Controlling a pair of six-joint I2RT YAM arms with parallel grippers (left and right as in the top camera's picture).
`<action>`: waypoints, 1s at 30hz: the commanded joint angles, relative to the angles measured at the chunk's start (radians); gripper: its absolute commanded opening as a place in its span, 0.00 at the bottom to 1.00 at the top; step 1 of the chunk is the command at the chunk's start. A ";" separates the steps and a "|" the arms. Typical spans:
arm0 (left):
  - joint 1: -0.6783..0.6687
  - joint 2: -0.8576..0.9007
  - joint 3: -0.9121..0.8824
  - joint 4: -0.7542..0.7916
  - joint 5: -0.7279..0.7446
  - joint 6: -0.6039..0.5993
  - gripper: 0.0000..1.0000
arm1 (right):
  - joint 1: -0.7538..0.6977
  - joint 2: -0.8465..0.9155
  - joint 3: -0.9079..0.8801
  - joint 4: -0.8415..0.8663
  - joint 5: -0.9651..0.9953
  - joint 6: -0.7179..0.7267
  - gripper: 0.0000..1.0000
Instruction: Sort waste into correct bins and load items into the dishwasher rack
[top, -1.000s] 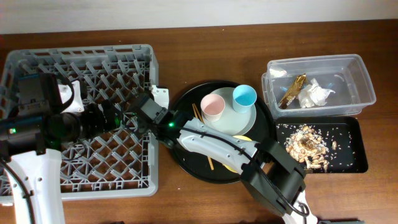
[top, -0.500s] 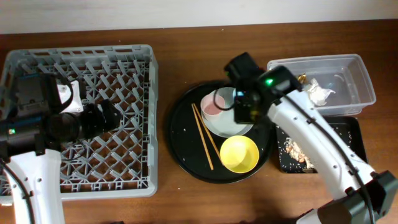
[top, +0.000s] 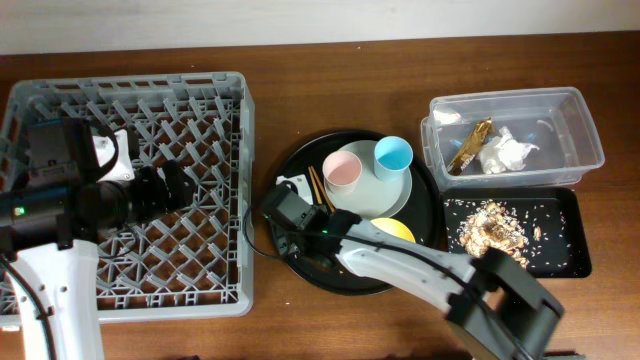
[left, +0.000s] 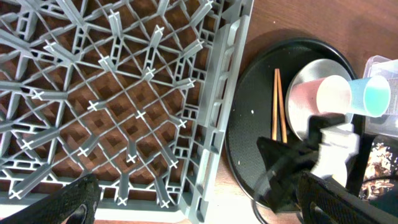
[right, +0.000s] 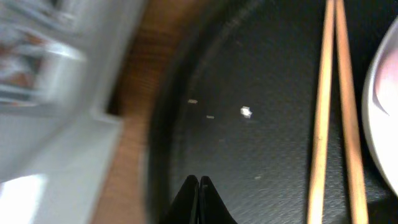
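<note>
Two chopsticks (right: 321, 99) lie side by side on the round black tray (right: 261, 149), just to the right of our right end effector (right: 199, 182). Do we go for them?

We think so. That end effector has its fingers pressed together with nothing between them, tips low over bare tray, so it would have to spread first.

How will they handle?

Light, stiff and smooth, we judge. Lying flat, they may roll or scissor apart. We would straddle both across their width near mid-length, so they hang level.

And beyond them?

The plate (top: 396, 190) sits just past the sticks, on the far side from the fingertips, with the pink cup (top: 342, 170) and the blue cup (top: 393, 155) at its edge. A wide spread could nudge its rim.

Where do they go?

Into the dishwasher rack (top: 130, 100), which stands on the counter (top: 330, 60) past the tray rim, on the fingertips' other side. Such thin sticks could slip through the lattice, we suspect. Our left end effector (left: 205, 199) hovers over that rack, fingers spread wide and empty.
</note>
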 joint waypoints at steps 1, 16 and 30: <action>0.000 -0.008 0.009 0.002 0.000 -0.008 0.99 | -0.003 0.099 -0.012 0.049 0.024 0.008 0.04; 0.000 -0.008 0.009 0.002 0.000 -0.008 0.99 | -0.005 0.142 -0.012 0.195 -0.307 0.045 0.04; 0.000 -0.008 0.009 0.002 0.000 -0.008 1.00 | -0.053 0.165 -0.012 0.219 -0.315 0.126 0.04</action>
